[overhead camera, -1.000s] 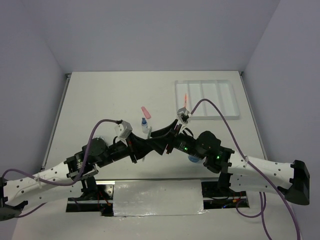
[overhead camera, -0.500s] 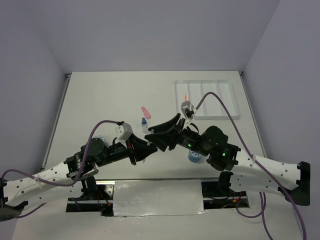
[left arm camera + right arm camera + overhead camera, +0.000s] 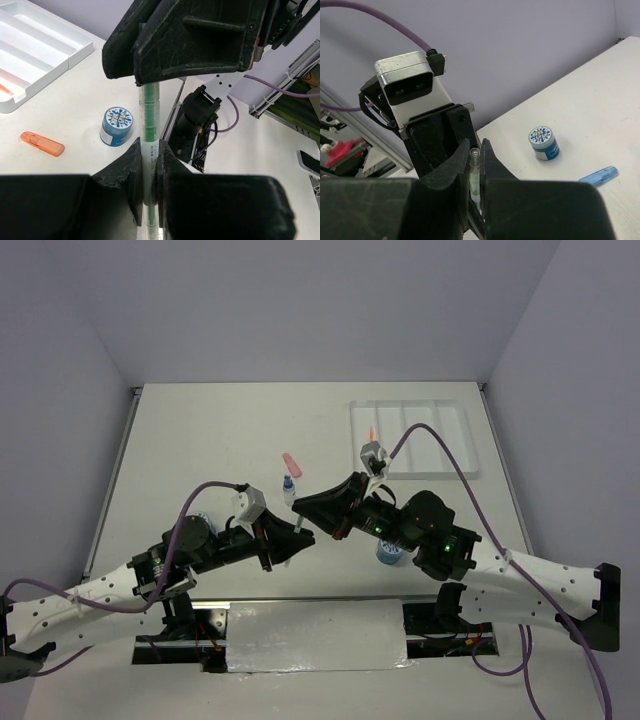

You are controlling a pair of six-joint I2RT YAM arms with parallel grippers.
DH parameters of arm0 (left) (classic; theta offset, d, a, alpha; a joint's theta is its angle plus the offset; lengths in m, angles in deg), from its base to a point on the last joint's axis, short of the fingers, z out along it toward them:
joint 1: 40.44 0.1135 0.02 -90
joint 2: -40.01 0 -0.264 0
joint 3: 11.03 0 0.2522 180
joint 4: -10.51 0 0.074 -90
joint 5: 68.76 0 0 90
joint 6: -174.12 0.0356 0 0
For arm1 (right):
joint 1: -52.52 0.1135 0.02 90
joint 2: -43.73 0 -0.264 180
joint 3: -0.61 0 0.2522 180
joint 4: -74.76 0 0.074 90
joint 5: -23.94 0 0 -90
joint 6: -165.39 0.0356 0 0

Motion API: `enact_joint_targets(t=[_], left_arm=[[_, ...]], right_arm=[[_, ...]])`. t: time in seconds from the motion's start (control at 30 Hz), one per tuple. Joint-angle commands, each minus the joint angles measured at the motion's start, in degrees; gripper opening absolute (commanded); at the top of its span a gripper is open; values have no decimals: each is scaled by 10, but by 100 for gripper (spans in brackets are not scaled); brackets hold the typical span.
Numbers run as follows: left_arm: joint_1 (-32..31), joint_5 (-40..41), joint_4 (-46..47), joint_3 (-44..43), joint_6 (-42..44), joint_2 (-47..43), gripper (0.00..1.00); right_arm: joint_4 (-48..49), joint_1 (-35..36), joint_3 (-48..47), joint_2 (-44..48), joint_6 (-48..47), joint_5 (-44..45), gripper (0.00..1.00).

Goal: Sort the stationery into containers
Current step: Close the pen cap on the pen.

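A whitish pen (image 3: pixel 149 115) with a green core stands between the two grippers, above the table. My left gripper (image 3: pixel 147 150) is shut on its lower barrel. My right gripper (image 3: pixel 476 150) is shut on its clear upper end, jaws tight on both sides. In the top view the two grippers meet tip to tip, the left gripper (image 3: pixel 298 536) just below the right gripper (image 3: pixel 299 506). The white divided tray (image 3: pixel 440 440) lies at the far right, with a thin orange pen (image 3: pixel 373 435) in its leftmost compartment.
On the table lie a pink capsule (image 3: pixel 291 462), a small blue-capped bottle (image 3: pixel 289 487), a blue roll (image 3: pixel 388 553) beside the right arm, an orange capsule (image 3: pixel 42 143) and a blue capsule (image 3: pixel 598 175). A second blue roll (image 3: pixel 543 142) stands near the left arm.
My right gripper has risen along the pen held by the left gripper and shut on its upper end. The left gripper has kept its grip.
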Motion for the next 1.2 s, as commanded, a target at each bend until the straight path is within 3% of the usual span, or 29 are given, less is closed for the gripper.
enact_joint_targets(t=[0.0,0.33,0.6,0.73,0.87,1.03,1.17], left_arm=[[1,7,21,-32,23,-6,0],[2,-13,-38,-230,115,70,0],[44,-67,-52,-272,121,73,0],[45,-81,-67,-239,114,72,0],[45,-95,-17,-139,80,43,0],[45,-69,29,-28,38,-7,0],[44,-70,42,-14,27,-2,0]], right_arm=[[10,-1,-8,-8,5,-11,0],[86,6,121,-62,54,-33,0],[73,43,148,-106,51,-5,0],[79,42,155,-80,60,2,2],[58,43,127,-15,50,23,21],[35,42,100,33,32,56,23],[43,43,91,30,27,61,35]])
